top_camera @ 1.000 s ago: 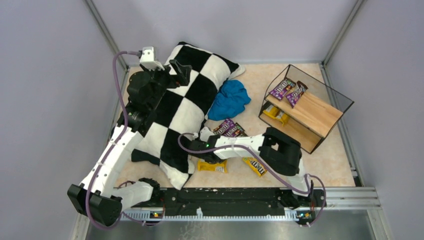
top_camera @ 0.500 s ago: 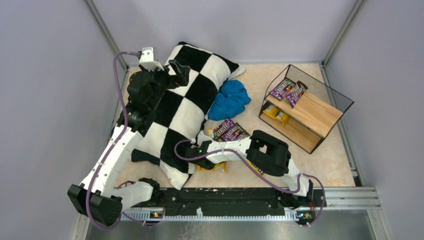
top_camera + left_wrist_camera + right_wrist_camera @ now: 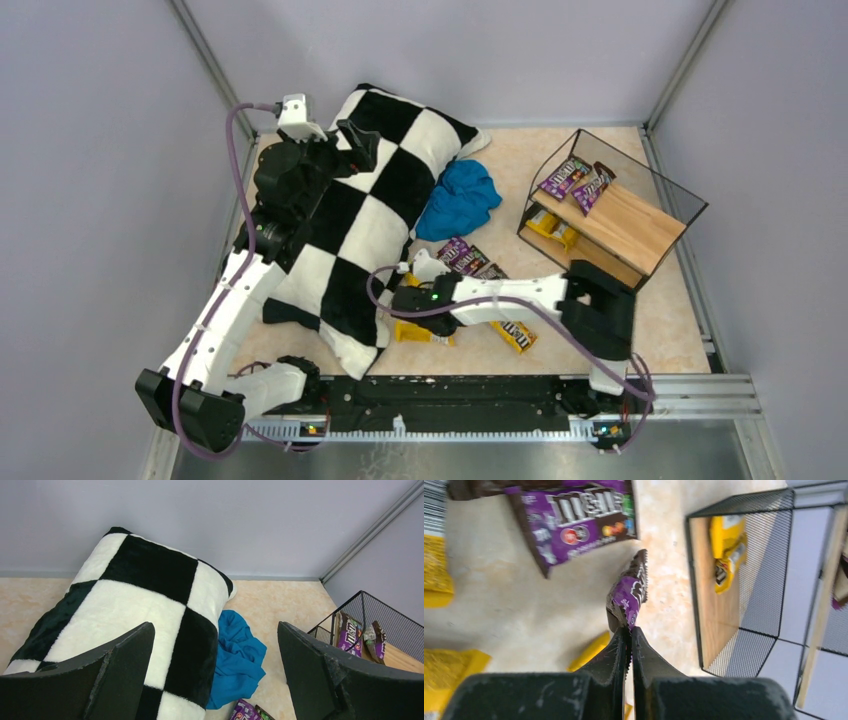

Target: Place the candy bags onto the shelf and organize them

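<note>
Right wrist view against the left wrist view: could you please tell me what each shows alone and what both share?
Only the right wrist: the right gripper shut on a purple candy bag, yellow bags on the table, two yellow bags inside the shelf. Only the left wrist: the open left gripper, the checkered pillow, the blue cloth. Both: the shelf and a loose purple bag.
</note>
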